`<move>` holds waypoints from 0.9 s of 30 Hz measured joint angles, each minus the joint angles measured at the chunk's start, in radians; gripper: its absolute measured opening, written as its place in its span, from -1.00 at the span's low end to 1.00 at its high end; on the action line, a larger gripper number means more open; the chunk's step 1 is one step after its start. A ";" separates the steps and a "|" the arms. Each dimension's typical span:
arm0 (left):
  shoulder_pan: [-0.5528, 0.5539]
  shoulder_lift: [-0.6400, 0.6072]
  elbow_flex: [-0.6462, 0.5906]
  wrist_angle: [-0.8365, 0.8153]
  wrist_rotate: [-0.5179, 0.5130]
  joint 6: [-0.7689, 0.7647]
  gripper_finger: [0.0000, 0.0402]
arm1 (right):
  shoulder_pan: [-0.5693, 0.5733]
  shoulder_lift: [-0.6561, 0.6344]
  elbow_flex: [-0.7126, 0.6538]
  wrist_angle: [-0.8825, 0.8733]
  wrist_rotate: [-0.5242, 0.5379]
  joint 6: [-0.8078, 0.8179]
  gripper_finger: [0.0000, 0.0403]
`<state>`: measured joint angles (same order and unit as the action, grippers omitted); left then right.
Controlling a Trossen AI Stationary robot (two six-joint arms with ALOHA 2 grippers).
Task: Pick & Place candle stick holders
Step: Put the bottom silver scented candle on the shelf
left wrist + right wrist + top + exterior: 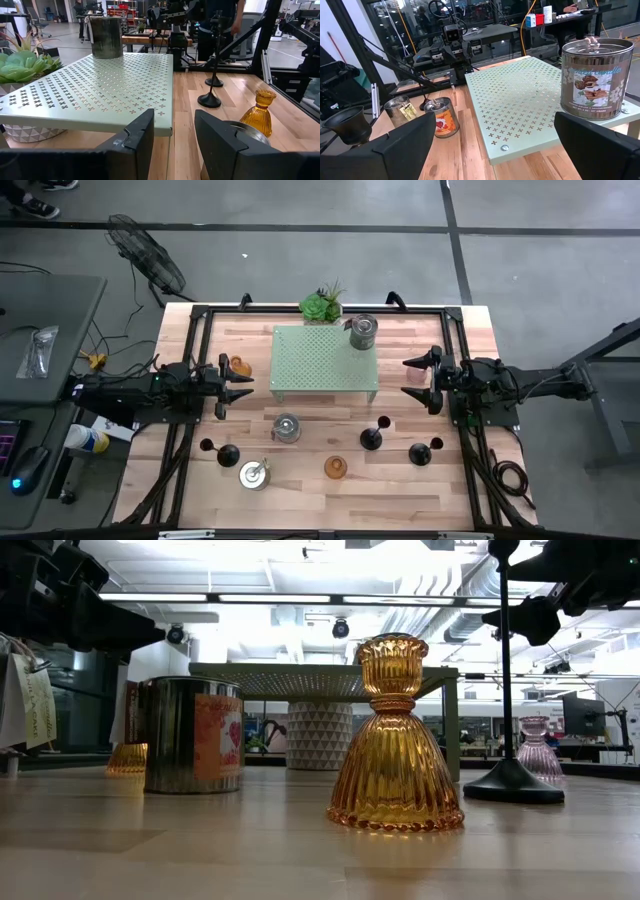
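1. While both arms wait at the table's side edges, the wooden plank table [330,500] carries everything; bare boards run along its near edge.
2. Pale green perforated stand [326,360]: flat metal sheet on thin legs, at mid-table toward the far side. A silvery tin [363,331] stands on its far right corner. A green spiky plant [322,305] in a patterned white pot sits just behind its far edge.
3. Left gripper [243,385]: fingers partly spread, nothing between them, hovering just left of the stand. An amber glass holder [240,366] sits on the table close beside it.
4. Right gripper [414,380]: fingers spread wide, empty, just right of the stand, with open board between.
5. Silvery cylindrical holders: one [286,428] in front of the stand, one [254,474] nearer the front edge, left of centre.
6. Black holders, round base and thin stem: left [228,454], centre [371,439], right [420,452], well apart in a loose row.
7. Ribbed amber glass holder [335,467], bell-shaped and upright, stands between the front silvery holder and the centre black one.
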<state>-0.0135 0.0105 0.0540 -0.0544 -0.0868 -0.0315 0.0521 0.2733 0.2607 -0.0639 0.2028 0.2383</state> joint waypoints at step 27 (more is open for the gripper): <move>0.000 0.000 -0.002 0.195 0.100 -0.216 -0.31 | 0.000 0.000 0.000 0.000 0.000 0.000 0.99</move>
<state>-0.0135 0.0101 0.0521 0.1406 0.0137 -0.2476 0.0522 0.2737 0.2607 -0.0639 0.2028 0.2385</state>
